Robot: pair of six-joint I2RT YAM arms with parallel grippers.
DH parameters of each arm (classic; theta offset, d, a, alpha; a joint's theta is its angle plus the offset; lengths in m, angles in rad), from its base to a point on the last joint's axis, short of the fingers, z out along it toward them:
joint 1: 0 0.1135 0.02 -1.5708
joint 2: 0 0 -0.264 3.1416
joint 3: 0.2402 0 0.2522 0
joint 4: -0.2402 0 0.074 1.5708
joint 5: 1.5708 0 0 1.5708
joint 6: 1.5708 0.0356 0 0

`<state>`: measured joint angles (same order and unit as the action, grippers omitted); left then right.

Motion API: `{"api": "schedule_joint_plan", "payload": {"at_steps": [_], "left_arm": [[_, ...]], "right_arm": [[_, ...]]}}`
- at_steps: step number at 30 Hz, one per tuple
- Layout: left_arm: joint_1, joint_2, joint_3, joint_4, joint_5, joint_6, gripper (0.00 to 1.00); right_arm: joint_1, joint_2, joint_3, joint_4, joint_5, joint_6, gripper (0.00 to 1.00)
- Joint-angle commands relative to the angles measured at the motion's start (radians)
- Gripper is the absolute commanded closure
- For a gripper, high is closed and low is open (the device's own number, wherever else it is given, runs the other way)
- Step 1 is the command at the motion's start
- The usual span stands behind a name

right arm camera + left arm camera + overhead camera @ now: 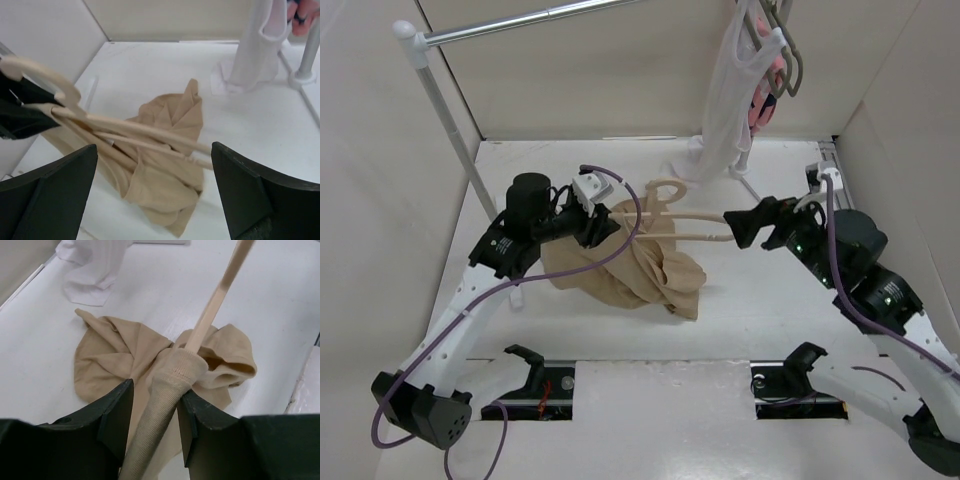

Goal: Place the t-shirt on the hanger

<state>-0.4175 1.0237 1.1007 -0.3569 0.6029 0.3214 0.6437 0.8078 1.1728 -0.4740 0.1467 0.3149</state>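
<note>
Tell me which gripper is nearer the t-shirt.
Left. The left gripper clamps the t-shirt; the right gripper sits open at the hanger's bare end, off the cloth.

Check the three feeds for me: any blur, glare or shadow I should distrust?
Top external: even light, sharp, only a soft shadow beneath the t-shirt. Left wrist: t-shirt and hanger read clearly; the left fingers are dark and featureless. Right wrist: the right fingers are dark, soft-edged blocks; the white top looks bright with little texture.
</note>
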Motion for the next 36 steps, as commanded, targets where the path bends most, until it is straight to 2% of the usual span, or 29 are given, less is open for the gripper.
{"api": "schedule_joint_plan", "payload": {"at_steps": [1,5,7,9,11,12,14,15,18,21,25,27,29,36], "left_arm": [[0.003,-0.027,-0.016,0.115,-0.043,-0.087,1.0],[0.003,-0.036,-0.035,0.154,-0.097,-0.107,1.0],[0.003,-0.036,-0.035,0.185,-0.126,-0.116,1.0],[0.003,-0.036,-0.025,0.194,-0.126,-0.127,1.0],[0.003,-0.036,-0.025,0.207,-0.115,-0.136,1.0],[0.003,-0.036,-0.025,0.207,-0.106,-0.136,1.0],[0.003,-0.045,-0.025,0.207,-0.095,-0.136,1.0],[0.003,-0.045,-0.025,0.207,-0.095,-0.136,1.0],[0.003,-0.054,-0.035,0.196,-0.086,-0.136,1.0],[0.003,-0.054,-0.044,0.196,-0.086,-0.136,1.0],[0.003,-0.054,-0.053,0.205,-0.095,-0.136,1.0],[0.003,-0.054,-0.053,0.216,-0.095,-0.146,1.0],[0.003,-0.054,-0.053,0.234,-0.095,-0.156,1.0],[0.003,-0.063,-0.053,0.252,-0.095,-0.183,1.0]], "right_arm": [[0.049,-0.044,-0.085,-0.054,0.125,0.137,0.0],[0.163,-0.013,-0.171,-0.006,0.102,0.208,0.08],[0.221,0.034,-0.215,0.04,0.111,0.248,0.08],[0.29,0.083,-0.255,0.174,0.12,0.277,0.12],[0.303,0.125,-0.318,0.297,0.091,0.322,0.17],[0.303,0.146,-0.332,0.377,0.091,0.34,0.24],[0.303,0.214,-0.343,0.393,0.117,0.403,0.35],[0.303,0.231,-0.343,0.408,0.148,0.415,0.46],[0.303,0.277,-0.343,0.42,0.178,0.463,0.53],[0.303,0.289,-0.371,0.498,0.163,0.472,0.53],[0.321,0.341,-0.361,0.509,0.125,0.481,0.47],[0.33,0.369,-0.384,0.509,0.125,0.525,0.4],[0.33,0.389,-0.384,0.473,0.143,0.55,0.35],[0.33,0.445,-0.326,0.288,0.188,0.546,0.3]]}}
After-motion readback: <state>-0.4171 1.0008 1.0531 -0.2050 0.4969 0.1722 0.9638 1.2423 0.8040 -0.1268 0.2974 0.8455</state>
